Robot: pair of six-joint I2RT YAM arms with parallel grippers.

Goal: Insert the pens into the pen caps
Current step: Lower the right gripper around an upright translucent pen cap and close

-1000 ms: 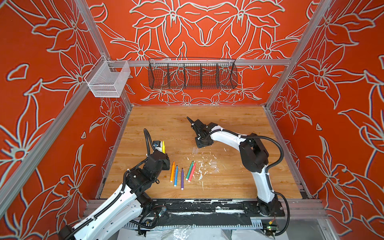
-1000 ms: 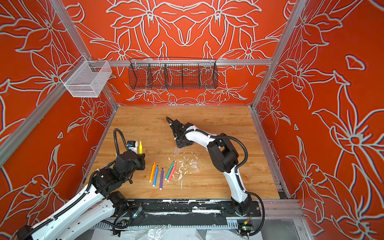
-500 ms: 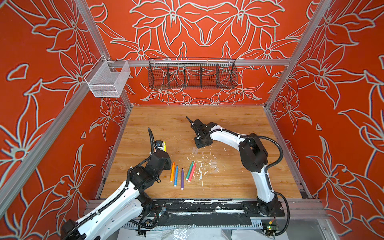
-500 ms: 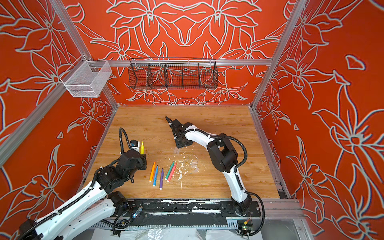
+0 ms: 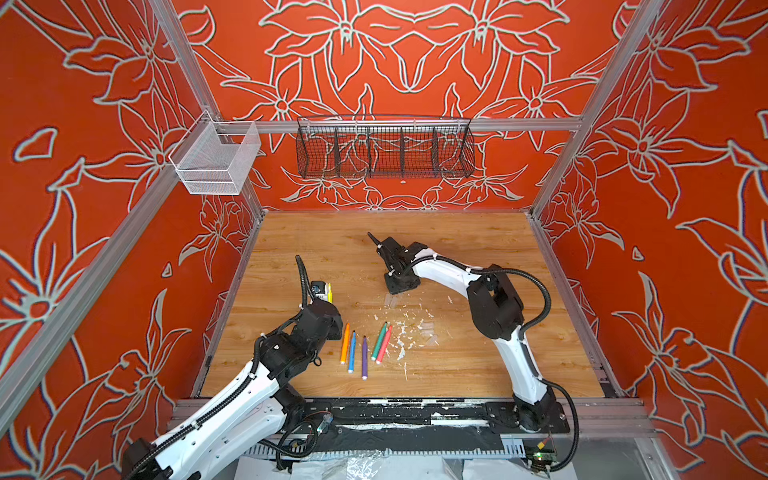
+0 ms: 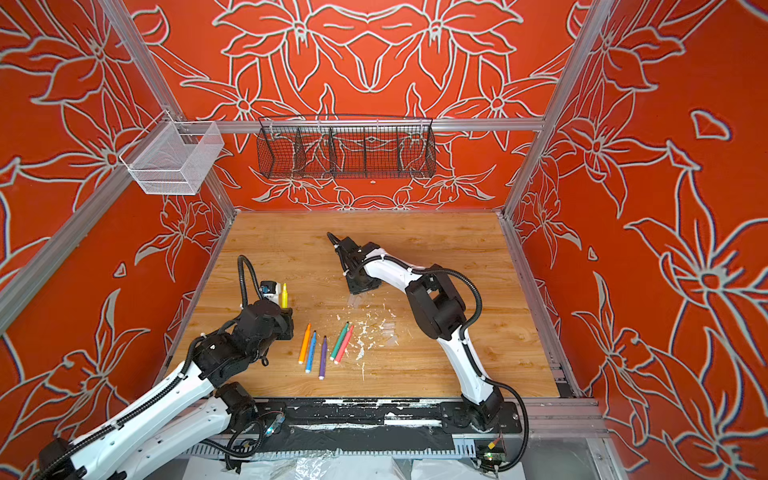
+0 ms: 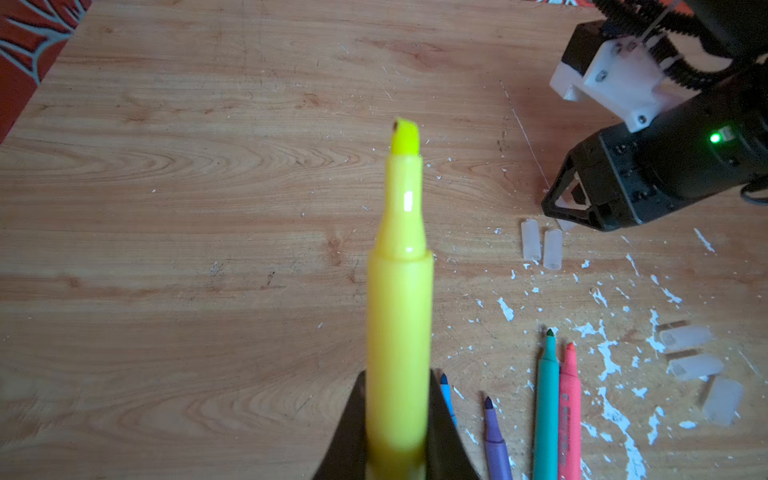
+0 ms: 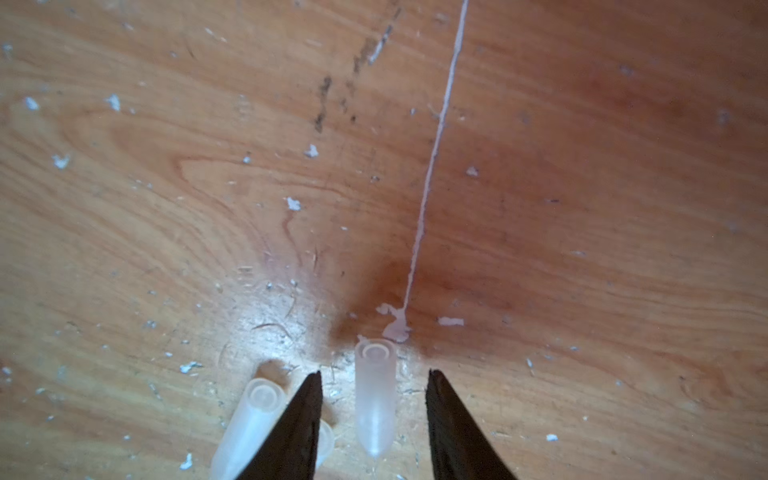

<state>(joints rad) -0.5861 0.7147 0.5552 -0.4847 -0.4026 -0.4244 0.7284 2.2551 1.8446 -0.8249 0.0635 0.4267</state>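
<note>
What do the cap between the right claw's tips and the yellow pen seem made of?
The cap: probably plastic, frosted and translucent; the wood tints dimly through its wall. The yellow pen: likely opaque moulded plastic, glossy; bright highlights sit on its barrel.

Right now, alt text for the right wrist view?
The right tool stands open, its dark fingertips either side of a clear pen cap lying on the wooden table, not touching it. A second clear cap lies just outside one fingertip. White flecks and a thin white scratch mark the wood.
</note>
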